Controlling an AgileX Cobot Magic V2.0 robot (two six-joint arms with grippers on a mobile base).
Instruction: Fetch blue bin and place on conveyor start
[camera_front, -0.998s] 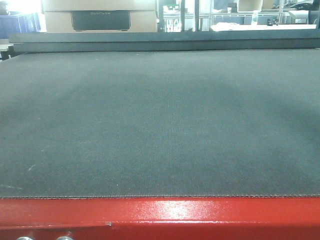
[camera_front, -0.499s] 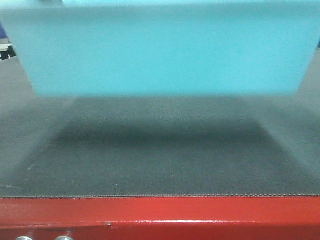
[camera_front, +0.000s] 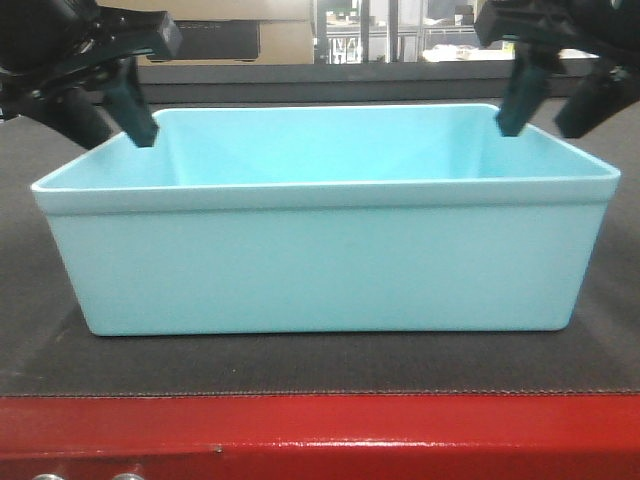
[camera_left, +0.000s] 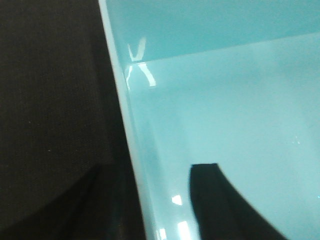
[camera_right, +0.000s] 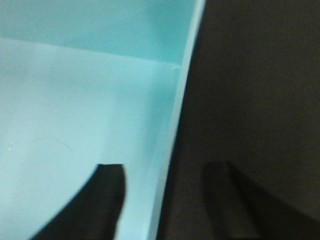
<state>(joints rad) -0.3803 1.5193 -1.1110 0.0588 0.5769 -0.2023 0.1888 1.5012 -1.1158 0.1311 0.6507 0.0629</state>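
Two claws flank a pale blue bin (camera_front: 330, 270) that rests flat on the black belt (camera_front: 30, 350) of a conveyor. Its near wall sits just behind the red front edge (camera_front: 320, 430) (the glossy metal catches the light). The left claw (camera_front: 108, 118) hangs over the bin's left end wall near the far corner, and the right claw (camera_front: 553, 105) hangs over the right end wall. Each is astride the rim, with one finger inside the tub and the other outside above the belt. Both claws are released. The wrist views show a gap on either side of the thin wall: the left claw's inner finger (camera_left: 215, 205) is clear of the plastic, and the right claw's outer finger (camera_right: 235, 200) stands apart from it over the belt. The bin is upright and square to the belt's front, with belt showing past both of its ends. A cardboard box (camera_front: 285, 45) sits well behind the conveyor.
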